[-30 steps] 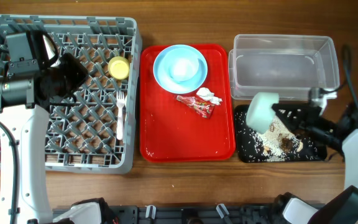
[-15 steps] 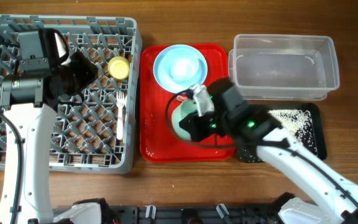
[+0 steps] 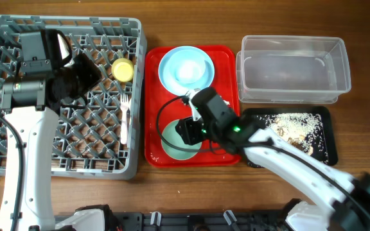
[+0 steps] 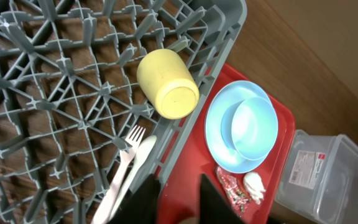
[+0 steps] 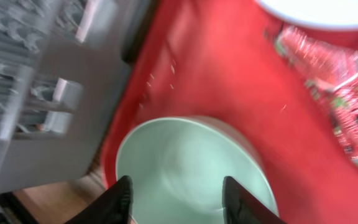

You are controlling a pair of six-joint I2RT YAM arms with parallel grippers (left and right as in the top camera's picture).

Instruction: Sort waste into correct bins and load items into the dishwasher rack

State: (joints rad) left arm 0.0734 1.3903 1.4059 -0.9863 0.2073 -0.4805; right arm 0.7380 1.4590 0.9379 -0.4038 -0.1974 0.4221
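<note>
The pale green bowl [image 3: 175, 142] sits upright on the red serving tray [image 3: 166, 96], front left; it fills the right wrist view [image 5: 191, 168]. My right gripper [image 3: 190, 130] is open right above it, jaws spread over its inside [image 5: 179, 202]. The red wrapper [image 4: 232, 190] and white napkin [image 4: 253, 186] lie on the tray below the blue bowl [image 3: 186, 67] and its blue plate [image 3: 166, 76]. Beige scraps [image 3: 291, 125] lie in the black tray [image 3: 323, 151]. The yellow cup [image 3: 122, 69], fork [image 3: 125, 115] and spoon [image 4: 138, 165] are in the grey rack [image 3: 18, 163]. My left gripper [image 3: 87, 72] is open and empty above the rack.
The clear tub [image 3: 294, 67] stands at the back right, behind the black tray. The right arm stretches from the front right across the black tray's left end to the red tray. The rack's right wall [image 5: 73, 74] is close to the green bowl.
My right arm has carried the green bowl from over the black tray to the red tray's front left, and the bowl now rests there. The left arm shifted slightly, then stayed still.
</note>
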